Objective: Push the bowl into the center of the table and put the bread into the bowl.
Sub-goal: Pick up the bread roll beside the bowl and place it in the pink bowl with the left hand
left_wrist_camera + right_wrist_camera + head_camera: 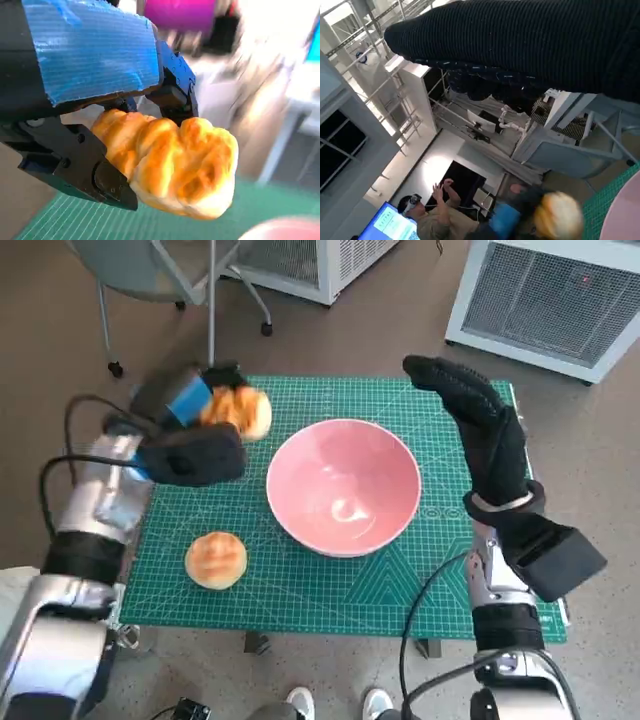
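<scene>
We see left hand (190,430) gripping golden bread roll (240,410) upper left; gloved right hand (480,425) spread beside pink ceramic bowl (343,486).

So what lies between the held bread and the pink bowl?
Only bare green mat, seen in the head view, separates the bread in the left hand from the bowl.

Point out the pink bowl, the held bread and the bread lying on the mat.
pink bowl (385,455), head view, inner wall.
held bread (175,165), left wrist view, golden crust.
bread on the mat (216,559), head view, top crust.
</scene>
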Robot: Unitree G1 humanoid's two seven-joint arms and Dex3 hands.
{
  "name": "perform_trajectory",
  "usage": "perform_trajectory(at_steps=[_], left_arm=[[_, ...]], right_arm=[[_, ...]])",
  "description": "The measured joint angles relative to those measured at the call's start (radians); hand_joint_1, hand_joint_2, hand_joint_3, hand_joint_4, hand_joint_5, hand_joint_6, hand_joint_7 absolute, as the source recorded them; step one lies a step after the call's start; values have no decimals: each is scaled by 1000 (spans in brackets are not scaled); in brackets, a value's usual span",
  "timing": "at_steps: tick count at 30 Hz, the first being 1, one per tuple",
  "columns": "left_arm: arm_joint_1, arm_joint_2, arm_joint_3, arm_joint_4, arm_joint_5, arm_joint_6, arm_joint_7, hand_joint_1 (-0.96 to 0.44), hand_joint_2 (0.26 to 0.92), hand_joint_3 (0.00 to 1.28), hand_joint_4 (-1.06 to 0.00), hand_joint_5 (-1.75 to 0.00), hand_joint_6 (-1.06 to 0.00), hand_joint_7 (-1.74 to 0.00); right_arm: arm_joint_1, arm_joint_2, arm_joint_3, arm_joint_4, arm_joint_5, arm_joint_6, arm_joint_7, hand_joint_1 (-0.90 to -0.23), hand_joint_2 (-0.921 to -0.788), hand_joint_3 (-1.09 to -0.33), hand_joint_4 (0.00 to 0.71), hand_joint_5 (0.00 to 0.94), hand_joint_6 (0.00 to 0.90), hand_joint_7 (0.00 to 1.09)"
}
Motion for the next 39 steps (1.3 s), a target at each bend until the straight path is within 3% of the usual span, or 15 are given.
perform_trajectory(at_steps=[9, 15, 26, 39], left_arm=[[127, -26, 50, -322, 5, -5, 39, 1, 904, 12, -824, -999, -689, -1115], [136, -77, 11, -377, 22, -67, 42, 1, 917, 14, -804, -1062, -651, -1113], [62, -158, -118, -246, 120, -93, -30, 1, 920, 29, -765, -1071, -641, -1160], [-25, -233, -210, 73, 149, -182, -21, 2, 920, 53, -721, -1138, -628, -1159]], right_arm=[[3, -1, -1, -7, 0, 10, 0, -699, -921, -775, 167, 0, -1, 527], [7, 3, 1, -8, -1, 15, 0, -702, -921, -775, 168, 1, -1, 528], [21, 2, 1, -12, -1, 15, 0, -703, -921, -775, 169, 1, -1, 529], [28, 0, -2, -12, -1, 15, 0, -696, -921, -776, 168, 0, -1, 529]])
